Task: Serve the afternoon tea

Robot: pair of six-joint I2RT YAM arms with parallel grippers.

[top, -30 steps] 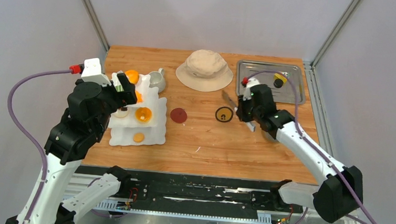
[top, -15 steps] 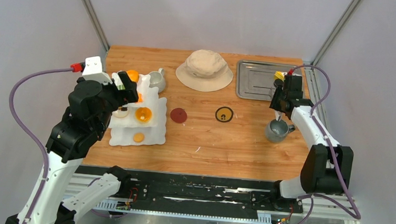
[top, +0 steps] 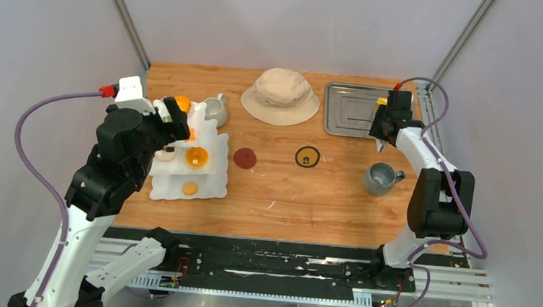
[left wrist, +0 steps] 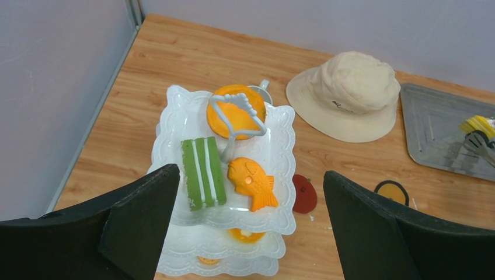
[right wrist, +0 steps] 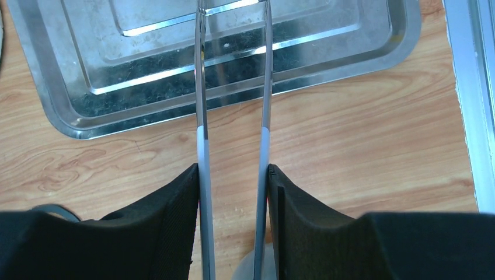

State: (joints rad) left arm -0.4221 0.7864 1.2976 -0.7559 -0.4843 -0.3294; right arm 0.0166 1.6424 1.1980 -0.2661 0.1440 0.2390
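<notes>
From above, the white three-tier stand [top: 212,185] sits at the left of the table with several orange pastries on its levels, and the left gripper [top: 173,125] hangs over its upper corner. The white mug [top: 216,109] stands just behind the stand, and the grey mug [top: 380,178] stands far off at the right. A dark red disc [top: 245,157] and a black-and-yellow disc [top: 307,157] lie bare between them. The right gripper [top: 388,123] is at the right end of the metal tray [top: 351,108], just beside a yellow pastry [top: 382,102], and the beige hat [top: 281,95] rests at top centre. In the left wrist view the fingers are spread wide and hold nothing. Below them the top tier carries a round orange pastry [left wrist: 233,116], a green striped pastry [left wrist: 201,172] and an orange fish pastry [left wrist: 251,184], while at the far right edge the tips of the metal tongs [left wrist: 480,143] sit by the yellow piece. In the right wrist view the two fingers [right wrist: 175,227] press on the tongs' arms, which stand apart over the tray's edge. The stand looks largely filled, but the yellow pastry is yet to go up and the mugs seem not yet placed
</notes>
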